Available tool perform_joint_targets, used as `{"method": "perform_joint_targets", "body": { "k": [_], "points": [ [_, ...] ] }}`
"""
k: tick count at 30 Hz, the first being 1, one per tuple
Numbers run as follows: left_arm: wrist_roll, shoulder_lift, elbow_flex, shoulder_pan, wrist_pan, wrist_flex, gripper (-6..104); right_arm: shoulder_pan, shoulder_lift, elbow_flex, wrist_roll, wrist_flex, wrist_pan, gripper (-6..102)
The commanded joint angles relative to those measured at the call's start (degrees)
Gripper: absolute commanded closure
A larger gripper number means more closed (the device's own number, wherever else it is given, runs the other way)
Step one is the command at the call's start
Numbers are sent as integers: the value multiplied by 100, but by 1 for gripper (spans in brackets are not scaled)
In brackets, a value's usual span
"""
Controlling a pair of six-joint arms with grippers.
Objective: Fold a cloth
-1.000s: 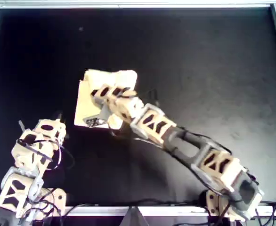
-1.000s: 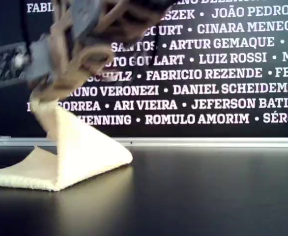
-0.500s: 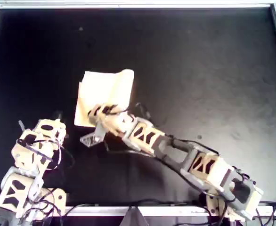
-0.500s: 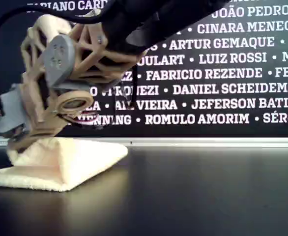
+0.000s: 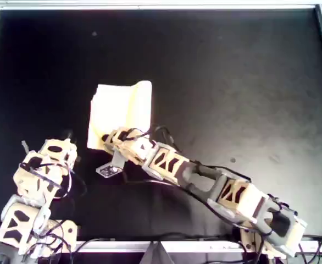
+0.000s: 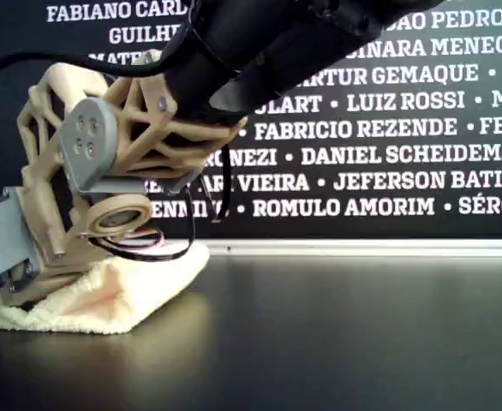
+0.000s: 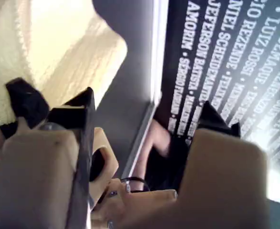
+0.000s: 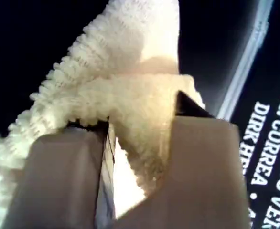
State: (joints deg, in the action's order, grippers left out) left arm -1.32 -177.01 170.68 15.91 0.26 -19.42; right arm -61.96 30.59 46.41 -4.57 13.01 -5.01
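Black tabletop [image 5: 232,82] carries the cloth [image 5: 120,107], soft, light and floppy, best pinched at a corner. Right tool [image 8: 140,157] is partly open around a bunched fold; left tool [image 7: 140,138] gapes wide, holding nothing.

Lab: framed black table [image 5: 249,82], name wall [image 6: 388,128]

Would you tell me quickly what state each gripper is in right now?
The left gripper: open, holding nothing.
The right gripper: partly open around the cloth.
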Motion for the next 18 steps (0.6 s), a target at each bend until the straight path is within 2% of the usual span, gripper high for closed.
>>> {"method": "perform_joint_targets", "body": {
  "k": [1,7,9,12,15,18],
  "points": [
    [-9,-105,-290,-44,-35,70,20,-9,422,-712,26,-70,-26,38],
    [-9,-105,-281,-53,-53,70,20,-9,861,-668,26,9,-35,38],
    [-9,-105,-281,-53,-149,70,20,-9,1134,-545,26,26,-35,38],
    [-9,-105,-281,-53,-457,70,20,9,1591,-185,79,26,-35,38],
    [-9,-105,-281,-53,-765,70,20,-9,2030,272,457,35,-35,38],
    [-9,-105,-281,-44,-923,70,20,-9,2408,835,853,35,-35,38]
  ]
}}
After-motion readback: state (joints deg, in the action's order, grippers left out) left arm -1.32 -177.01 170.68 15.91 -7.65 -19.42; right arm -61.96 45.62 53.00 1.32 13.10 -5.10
